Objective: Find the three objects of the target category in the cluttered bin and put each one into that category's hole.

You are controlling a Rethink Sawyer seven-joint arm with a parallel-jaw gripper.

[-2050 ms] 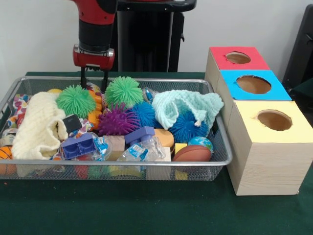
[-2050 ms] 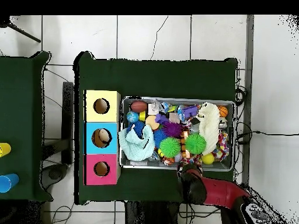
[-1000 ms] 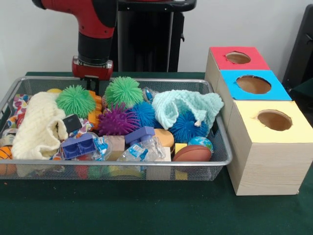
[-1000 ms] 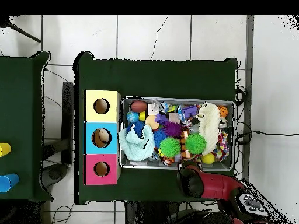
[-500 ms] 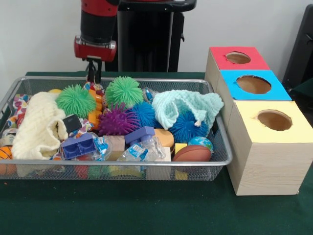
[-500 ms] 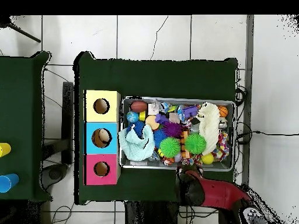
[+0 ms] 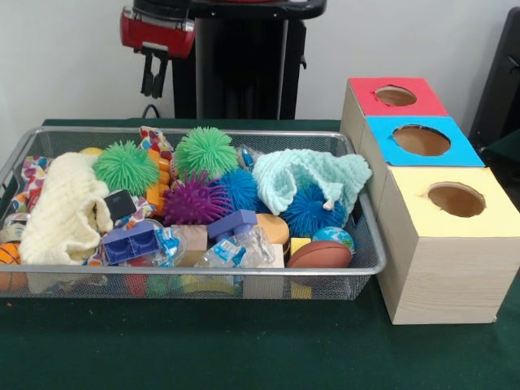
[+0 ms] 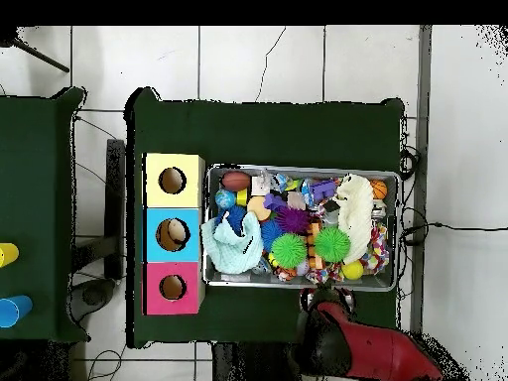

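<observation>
The gripper (image 7: 153,81) is held high above the far edge of the wire bin (image 7: 244,280), a little left of its middle. Its two black fingers (image 7: 147,78) are seen close together with only a thin gap, and nothing is held between them.

Right under it, two green spiky balls (image 7: 125,166) are seen in the bin, with a purple spiky ball (image 7: 195,201) and a blue spiky ball (image 7: 240,188) just in front. A cream cloth (image 7: 61,213) is laid on the left side. A light green cloth (image 7: 309,175) is draped on the right side. A small brown football (image 7: 319,254) is found at the near right corner.

Beside the bin, three boxes are lined up: a red box (image 7: 393,96), a blue box (image 7: 418,140) and a yellow box (image 7: 451,207). A round hole is cut in each top.
</observation>
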